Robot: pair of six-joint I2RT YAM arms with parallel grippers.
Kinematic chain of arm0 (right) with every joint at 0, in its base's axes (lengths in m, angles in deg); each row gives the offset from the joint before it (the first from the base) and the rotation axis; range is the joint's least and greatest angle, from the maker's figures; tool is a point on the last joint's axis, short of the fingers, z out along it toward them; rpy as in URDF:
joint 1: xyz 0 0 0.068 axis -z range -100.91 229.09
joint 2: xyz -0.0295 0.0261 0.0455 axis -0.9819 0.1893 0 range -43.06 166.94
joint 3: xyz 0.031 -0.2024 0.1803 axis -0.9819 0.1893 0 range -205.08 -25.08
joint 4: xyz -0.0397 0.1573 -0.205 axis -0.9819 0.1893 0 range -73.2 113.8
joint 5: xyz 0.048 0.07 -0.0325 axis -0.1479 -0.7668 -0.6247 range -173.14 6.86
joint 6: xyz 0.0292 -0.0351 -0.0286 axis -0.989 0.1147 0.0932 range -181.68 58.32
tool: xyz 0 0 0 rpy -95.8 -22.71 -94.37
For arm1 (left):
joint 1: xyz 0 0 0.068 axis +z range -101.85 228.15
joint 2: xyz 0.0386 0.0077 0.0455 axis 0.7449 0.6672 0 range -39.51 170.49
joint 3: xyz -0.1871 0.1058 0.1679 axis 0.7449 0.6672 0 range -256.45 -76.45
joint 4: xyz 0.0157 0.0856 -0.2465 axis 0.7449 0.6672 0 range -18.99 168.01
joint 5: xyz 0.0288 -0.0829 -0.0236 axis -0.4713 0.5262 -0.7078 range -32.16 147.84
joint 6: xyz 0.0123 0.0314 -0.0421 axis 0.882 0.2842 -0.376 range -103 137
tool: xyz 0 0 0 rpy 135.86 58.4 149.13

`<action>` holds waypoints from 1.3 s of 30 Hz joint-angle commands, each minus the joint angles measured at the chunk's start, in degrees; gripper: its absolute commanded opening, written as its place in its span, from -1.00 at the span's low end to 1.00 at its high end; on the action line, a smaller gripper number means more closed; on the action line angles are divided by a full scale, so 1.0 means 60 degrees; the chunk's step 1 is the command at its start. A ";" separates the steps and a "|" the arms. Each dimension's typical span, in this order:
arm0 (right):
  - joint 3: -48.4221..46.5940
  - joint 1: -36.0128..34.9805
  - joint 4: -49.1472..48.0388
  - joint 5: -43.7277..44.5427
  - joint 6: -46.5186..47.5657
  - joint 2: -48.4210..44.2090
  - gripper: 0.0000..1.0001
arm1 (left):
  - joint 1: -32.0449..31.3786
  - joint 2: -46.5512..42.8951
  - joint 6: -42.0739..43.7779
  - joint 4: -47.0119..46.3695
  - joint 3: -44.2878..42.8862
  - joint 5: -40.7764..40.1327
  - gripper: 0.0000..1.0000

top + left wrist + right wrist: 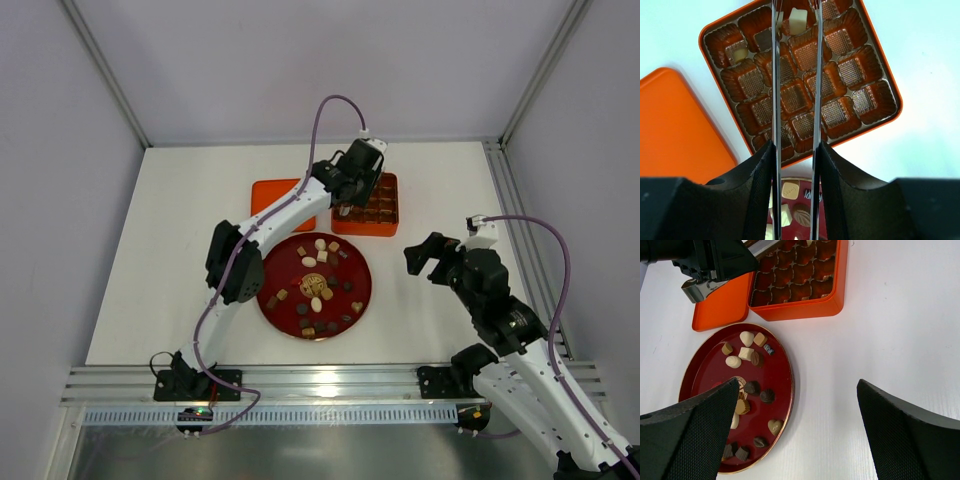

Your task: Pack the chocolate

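Note:
Several chocolates (318, 285) in brown, tan and cream lie on the round dark-red plate (363, 290), also in the right wrist view (746, 353). The square orange box (368, 203) with a brown grid insert stands behind the plate. My left gripper (352, 185) hangs over the box, holding thin metal tongs (776, 75). A cream-white chocolate (797, 20) sits in a far cell between the tong blades, with gaps on both sides. Another pale chocolate (737, 50) lies in a corner cell. My right gripper (428, 258) is open and empty, right of the plate.
The orange lid (275, 195) lies flat left of the box, touching the plate's far edge. White walls and metal rails bound the table. The left arm reaches across above the plate's left side.

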State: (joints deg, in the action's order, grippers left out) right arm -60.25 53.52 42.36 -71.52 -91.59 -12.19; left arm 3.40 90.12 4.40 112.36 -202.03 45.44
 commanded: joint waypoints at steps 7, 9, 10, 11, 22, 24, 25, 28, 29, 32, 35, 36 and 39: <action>0.0033 -0.0032 -0.0437 0.0013 0.0005 0.0055 0.99 | 0.0017 -0.0861 0.0108 -0.0182 -0.0442 -0.0057 -0.21; 0.0062 -0.0017 -0.0554 -0.0017 -0.0010 0.0084 1.00 | 0.0017 -0.1109 0.0035 0.0095 -0.0413 -0.0042 -0.21; 0.0106 -0.0032 -0.0583 -0.0003 -0.0024 0.0084 0.99 | 0.0017 -0.1415 -0.0023 0.0155 -0.0311 -0.0042 -0.21; 0.0135 -0.0032 -0.0685 -0.0046 -0.0025 0.0113 1.00 | 0.0017 -0.1592 -0.0154 0.0228 -0.0223 -0.0013 -0.21; 0.0238 -0.0032 -0.1081 -0.0178 0.0239 0.0787 0.99 | -0.0070 -0.4916 -0.1429 0.1122 0.3290 0.0178 -0.17; 0.0253 -0.0017 -0.1169 -0.0251 0.0268 0.0860 1.00 | -0.0158 -0.5664 -0.1517 0.1297 0.4137 0.0163 -0.17; 0.0267 -0.0032 -0.1198 -0.0310 0.0268 0.0947 1.00 | -0.0202 -0.5884 -0.1518 0.1371 0.4404 0.0163 -0.16; 0.0355 -0.0032 -0.1374 -0.0368 0.0268 0.1094 1.00 | -0.0378 -0.6690 -0.1445 0.1693 0.5298 0.0134 -0.15; 0.0399 -0.0017 -0.1476 -0.0398 0.0225 0.1124 0.99 | -0.0422 -0.6880 -0.1445 0.1940 0.5445 0.0134 -0.15; 0.0472 -0.0032 -0.1594 -0.0442 0.0181 0.1270 0.99 | -0.0627 -0.7408 -0.1401 0.2380 0.6016 0.0076 -0.14; 0.0502 -0.0032 -0.1726 -0.0486 0.0195 0.1373 0.99 | -0.0744 -0.7877 -0.1445 0.2455 0.6661 0.0002 -0.14; 0.0502 -0.0032 -0.1755 -0.0486 0.0181 0.1402 0.99 | -0.0744 -0.7951 -0.1459 0.2484 0.6909 0.0016 -0.13; 0.0487 -0.0032 -0.1770 -0.0515 0.0180 0.1505 0.99 | -0.0803 -0.8156 -0.1518 0.2412 0.7465 0.0322 -0.14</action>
State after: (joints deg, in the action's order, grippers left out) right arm -57.11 53.52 34.97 -74.32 -90.71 -3.47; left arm -1.13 43.98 -3.84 126.91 -159.45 46.11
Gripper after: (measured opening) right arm 0.996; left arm 0.435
